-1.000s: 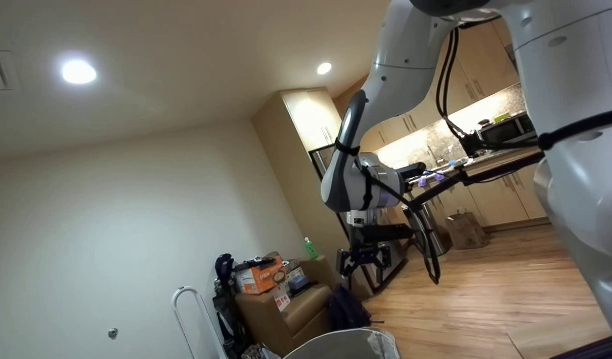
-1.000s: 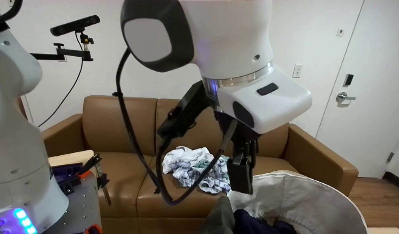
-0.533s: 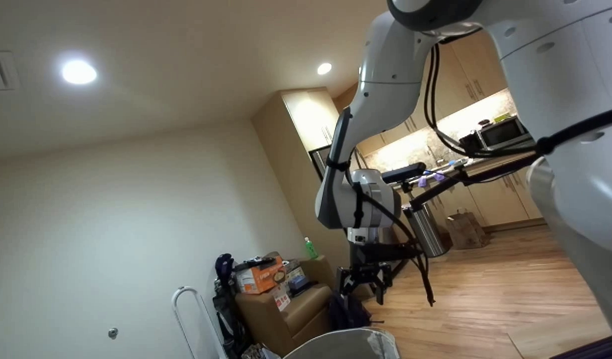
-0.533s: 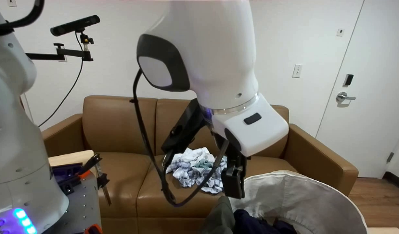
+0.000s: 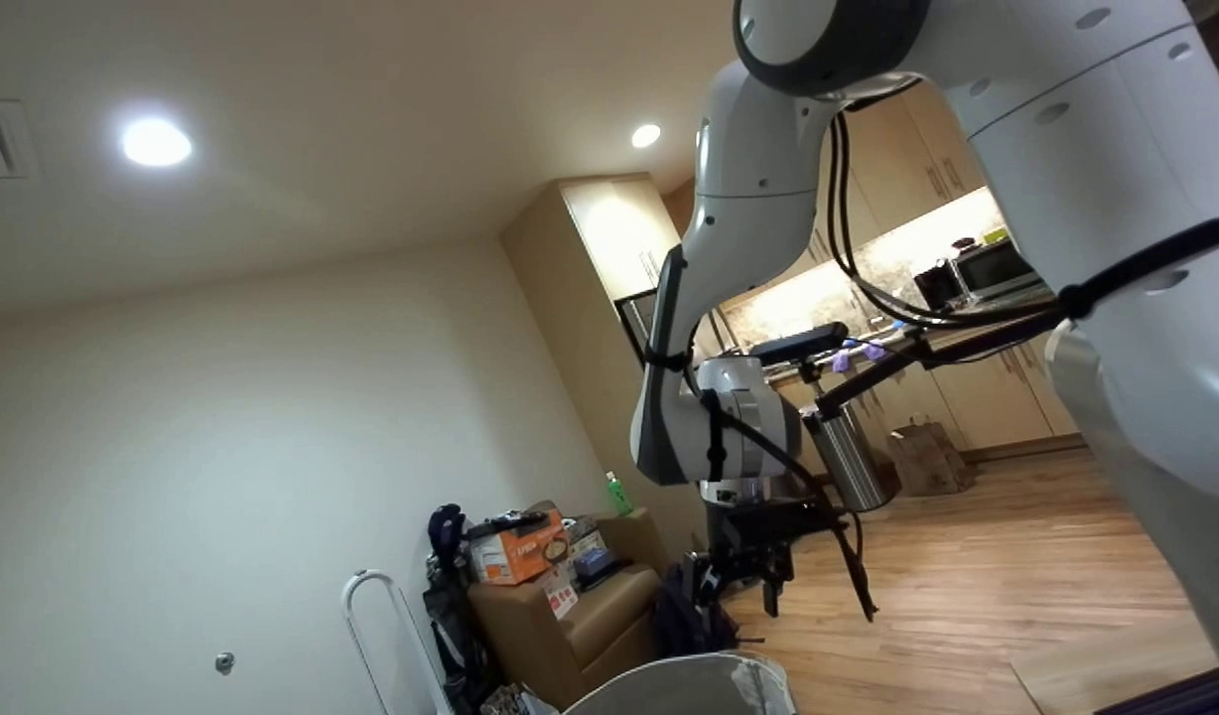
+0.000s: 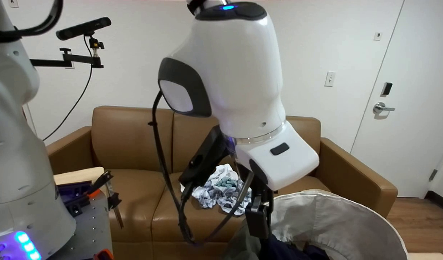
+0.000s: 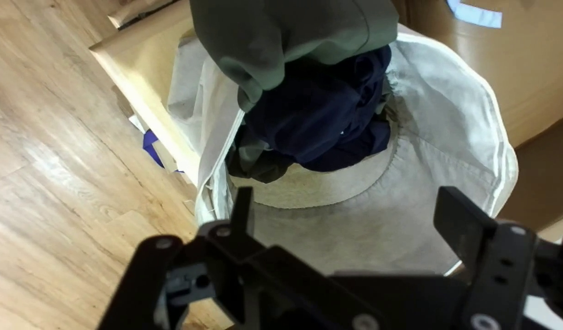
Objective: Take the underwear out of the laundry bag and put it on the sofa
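Note:
The pale laundry bag stands open below my gripper in the wrist view; it also shows in both exterior views. A navy garment lies in it, and an olive garment drapes over its rim. I cannot tell which piece is underwear. My gripper is open with nothing between its fingers, above the bag's mouth. It also shows in both exterior views. The brown sofa stands behind, with a heap of white, plaid and green clothes on its seat, partly hidden by the arm.
A wooden board lies beside the bag's rim. A metal robot stand with clamps is beside the sofa. A brown seat with boxes and a dark backpack lie beyond the bag. A cable hangs from the arm.
My gripper has come down toward the bag, shifting slightly left in an exterior view. It stays open. The clothes and the bag have not moved.

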